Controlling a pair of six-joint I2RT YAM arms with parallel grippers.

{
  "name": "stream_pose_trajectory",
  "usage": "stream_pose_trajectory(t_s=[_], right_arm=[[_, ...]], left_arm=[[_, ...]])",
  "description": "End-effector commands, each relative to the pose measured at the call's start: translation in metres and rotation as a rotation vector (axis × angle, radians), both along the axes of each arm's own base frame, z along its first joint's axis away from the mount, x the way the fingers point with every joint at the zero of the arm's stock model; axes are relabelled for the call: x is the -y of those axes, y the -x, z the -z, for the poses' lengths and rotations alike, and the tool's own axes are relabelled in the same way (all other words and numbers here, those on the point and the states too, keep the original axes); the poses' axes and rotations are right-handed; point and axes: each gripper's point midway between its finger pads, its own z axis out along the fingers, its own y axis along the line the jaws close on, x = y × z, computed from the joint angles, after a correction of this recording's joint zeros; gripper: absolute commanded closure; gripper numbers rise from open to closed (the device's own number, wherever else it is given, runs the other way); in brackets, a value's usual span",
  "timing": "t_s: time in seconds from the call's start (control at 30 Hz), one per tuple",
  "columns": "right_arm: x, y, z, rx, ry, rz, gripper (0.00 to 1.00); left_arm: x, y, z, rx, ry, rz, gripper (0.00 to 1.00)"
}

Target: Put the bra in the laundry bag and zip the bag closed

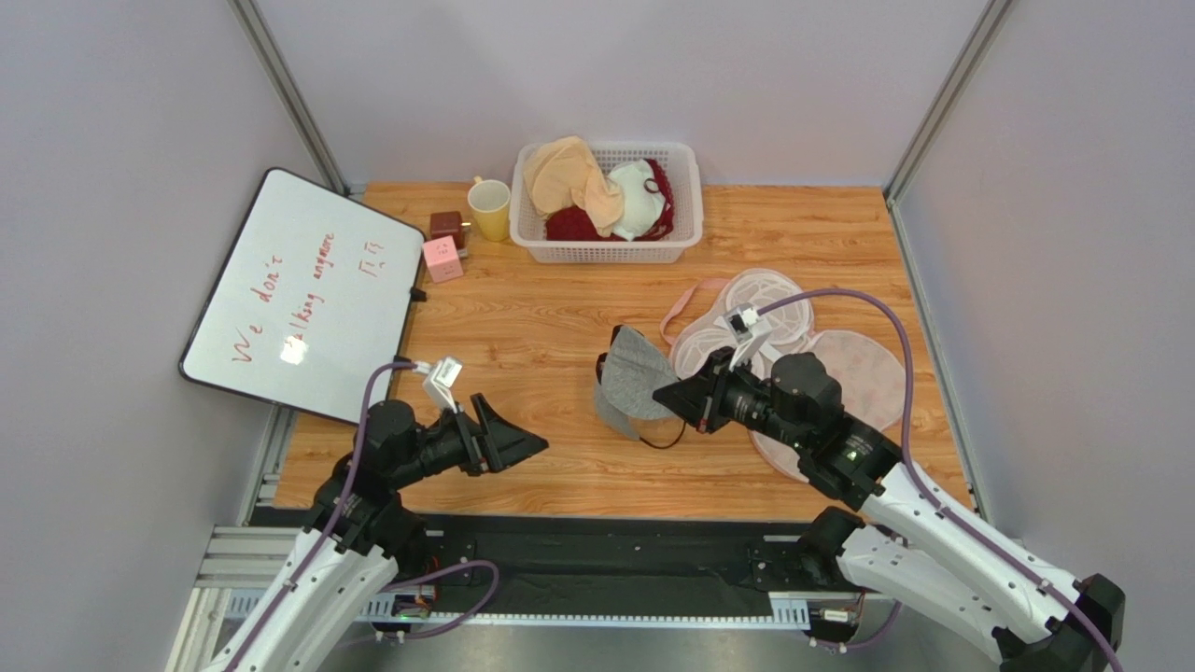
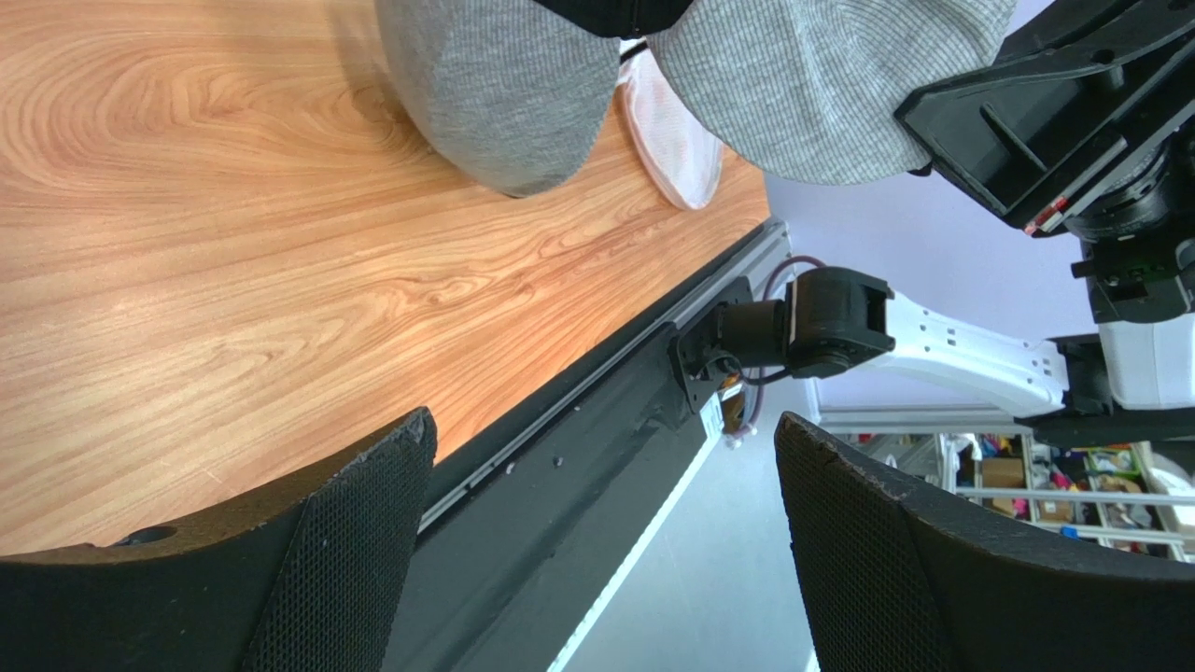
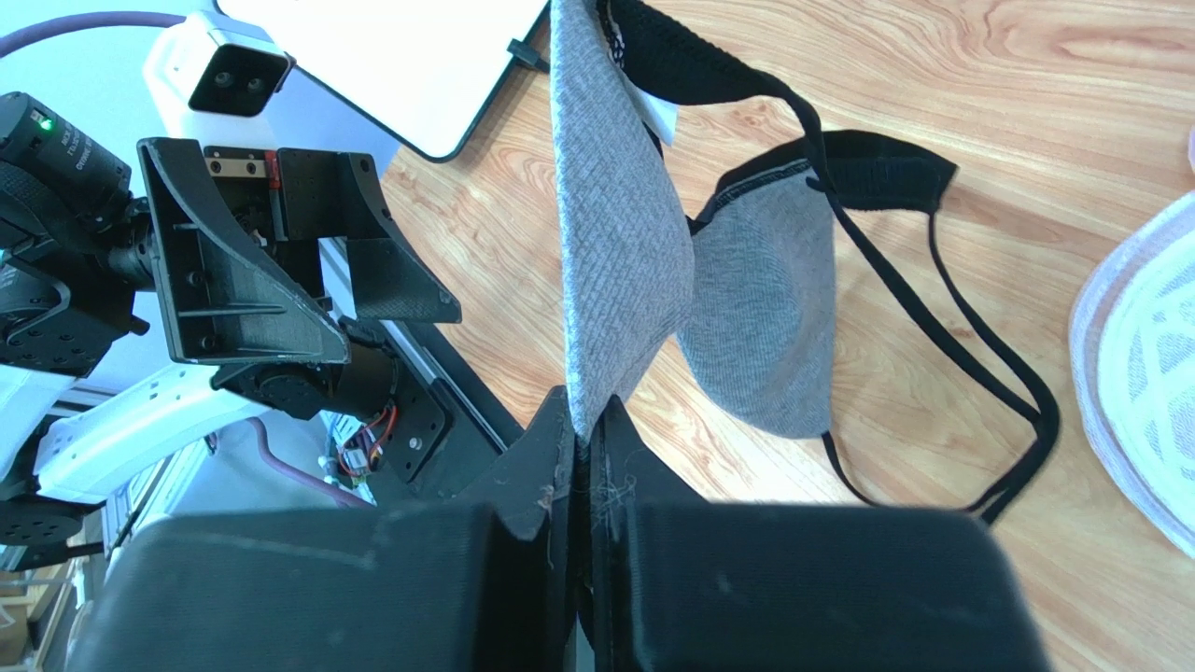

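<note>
The right arm's fingers (image 3: 582, 427) are clenched on the rim of one cup of the heather-grey padded bra with black straps (image 1: 634, 378), holding that cup up on edge. The other cup hangs above the wood-grain worktop (image 1: 547, 329) with the straps dangling beside it. The bra hangs near the middle of the worktop, just left of the cream fabric laundry bag with pink zipper edging (image 1: 859, 367). The bag lies flat with its white mesh lining showing, partly under the right arm. The left arm's fingers (image 1: 512, 434) are spread wide and hold nothing; they hover low over the near edge, pointing toward the bra but apart from it. At the back stand a white slatted plastic basket (image 1: 606, 254) of garments, a yellow cup (image 1: 490, 210) and two small cubes (image 1: 443, 258), with a white board (image 1: 302, 287) leaning at the left.
</note>
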Motion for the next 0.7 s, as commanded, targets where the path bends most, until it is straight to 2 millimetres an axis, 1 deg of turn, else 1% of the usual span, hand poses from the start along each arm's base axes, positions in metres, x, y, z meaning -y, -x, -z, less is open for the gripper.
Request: stream_pose_trajectory(t_s=[0.0, 0.13, 0.23, 0.3, 0.37, 0.4, 0.43, 0.47, 0.5, 0.53, 0.57, 0.6, 0.63, 0.67], right_arm=[[0.002, 0.000, -0.026, 0.052, -0.035, -0.010, 1.00], [0.004, 0.000, -0.031, 0.053, -0.048, -0.006, 1.00], [0.005, 0.002, -0.039, 0.065, -0.069, -0.006, 1.00], [0.005, 0.005, -0.051, 0.088, -0.092, -0.022, 1.00], [0.005, 0.012, -0.066, 0.114, -0.121, -0.053, 1.00], [0.005, 0.014, -0.072, 0.124, -0.130, -0.058, 1.00], [0.006, 0.017, -0.077, 0.128, -0.140, -0.069, 1.00], [0.008, 0.022, -0.087, 0.136, -0.155, -0.080, 1.00], [0.008, 0.025, -0.092, 0.139, -0.161, -0.092, 1.00], [0.007, 0.034, -0.097, 0.140, -0.170, -0.131, 1.00], [0.010, 0.040, -0.102, 0.139, -0.179, -0.143, 1.00], [0.013, 0.046, -0.114, 0.149, -0.201, -0.151, 1.00], [0.016, 0.055, -0.121, 0.155, -0.216, -0.171, 1.00], [0.018, 0.060, -0.126, 0.159, -0.225, -0.181, 1.00]], left_arm=[[0.006, 0.001, -0.009, 0.012, 0.037, 0.030, 0.05], [0.007, 0.000, -0.010, 0.010, 0.045, 0.029, 0.05], [0.009, -0.002, -0.010, 0.011, 0.055, 0.036, 0.05], [0.011, -0.004, -0.010, 0.017, 0.053, 0.044, 0.05], [0.013, -0.005, -0.017, 0.051, 0.065, 0.058, 0.05], [0.017, -0.006, -0.030, 0.104, 0.102, 0.080, 0.05], [0.019, -0.005, -0.038, 0.142, 0.125, 0.096, 0.04], [0.021, -0.004, -0.053, 0.212, 0.149, 0.116, 0.03], [0.021, -0.002, -0.059, 0.240, 0.151, 0.134, 0.02], [0.021, 0.001, -0.075, 0.289, 0.159, 0.148, 0.00], [0.020, 0.002, -0.083, 0.323, 0.157, 0.158, 0.00], [0.021, 0.005, -0.094, 0.384, 0.165, 0.181, 0.00], [0.021, 0.008, -0.104, 0.418, 0.176, 0.196, 0.00], [0.023, 0.014, -0.115, 0.471, 0.201, 0.229, 0.00]])
